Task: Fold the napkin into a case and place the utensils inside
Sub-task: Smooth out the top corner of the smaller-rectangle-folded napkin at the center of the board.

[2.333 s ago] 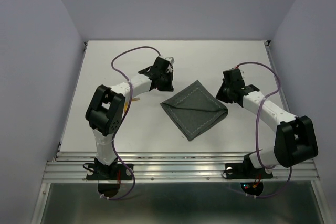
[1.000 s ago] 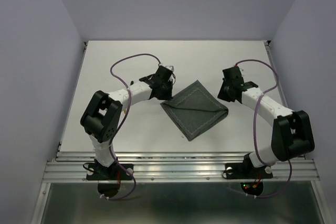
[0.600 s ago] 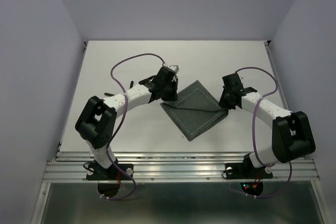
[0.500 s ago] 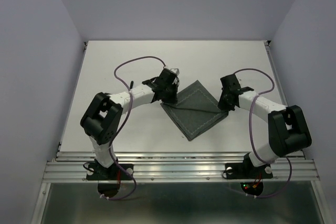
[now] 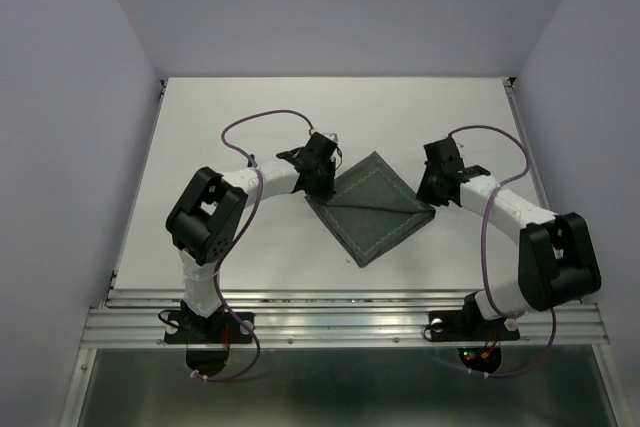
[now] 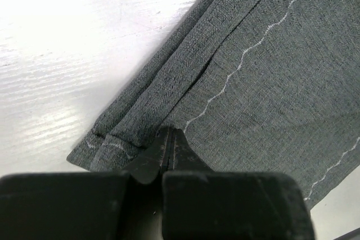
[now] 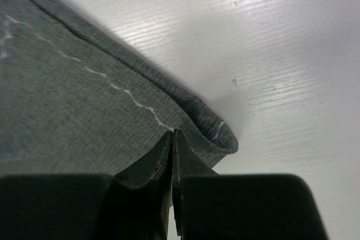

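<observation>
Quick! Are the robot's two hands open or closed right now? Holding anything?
Left gripper: closed, tips on a corner of the napkin, no clear grip.
Right gripper: closed, tips at the opposite corner, no clear grip.

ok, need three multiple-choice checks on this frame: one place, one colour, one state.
1. Where is the left pincer? A) at the left corner of the napkin B) parked at its base C) above the napkin's middle
2. What colour is the napkin's stitching? A) red B) pale, near white C) gold
3. What state is the right pincer in? A) wide open B) shut, tips together C) closed on a spoon
1 A: the top and left wrist views show its tips at the folded left corner. 2 B: a light line runs on dark grey-green cloth. 3 B: the right wrist view shows no gap between the tips.
</observation>
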Robot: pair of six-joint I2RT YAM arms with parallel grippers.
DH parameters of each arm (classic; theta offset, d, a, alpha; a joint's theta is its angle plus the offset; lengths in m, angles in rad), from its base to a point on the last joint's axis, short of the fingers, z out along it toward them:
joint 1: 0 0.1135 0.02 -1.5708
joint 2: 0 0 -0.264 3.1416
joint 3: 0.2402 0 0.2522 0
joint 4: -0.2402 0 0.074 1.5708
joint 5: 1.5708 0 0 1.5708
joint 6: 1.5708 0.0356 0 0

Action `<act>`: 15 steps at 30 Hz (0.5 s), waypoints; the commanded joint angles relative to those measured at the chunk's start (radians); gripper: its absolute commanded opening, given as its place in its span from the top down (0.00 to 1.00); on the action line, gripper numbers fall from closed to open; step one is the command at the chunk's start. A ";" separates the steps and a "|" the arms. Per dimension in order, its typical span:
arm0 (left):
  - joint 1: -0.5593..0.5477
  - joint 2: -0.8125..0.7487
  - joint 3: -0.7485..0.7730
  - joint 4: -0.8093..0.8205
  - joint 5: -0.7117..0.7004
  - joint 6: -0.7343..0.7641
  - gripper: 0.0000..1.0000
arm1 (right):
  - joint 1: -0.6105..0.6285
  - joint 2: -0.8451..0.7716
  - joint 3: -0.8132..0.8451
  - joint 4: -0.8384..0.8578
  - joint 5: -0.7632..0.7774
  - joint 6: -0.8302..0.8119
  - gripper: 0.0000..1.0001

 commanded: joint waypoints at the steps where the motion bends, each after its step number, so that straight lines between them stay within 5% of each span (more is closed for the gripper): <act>1: 0.000 -0.117 -0.019 -0.008 -0.037 0.003 1.00 | -0.007 -0.135 0.005 -0.024 0.030 0.000 0.93; 15: 0.002 -0.061 -0.023 -0.044 -0.114 0.025 1.00 | -0.007 0.021 -0.056 0.060 0.012 0.008 0.93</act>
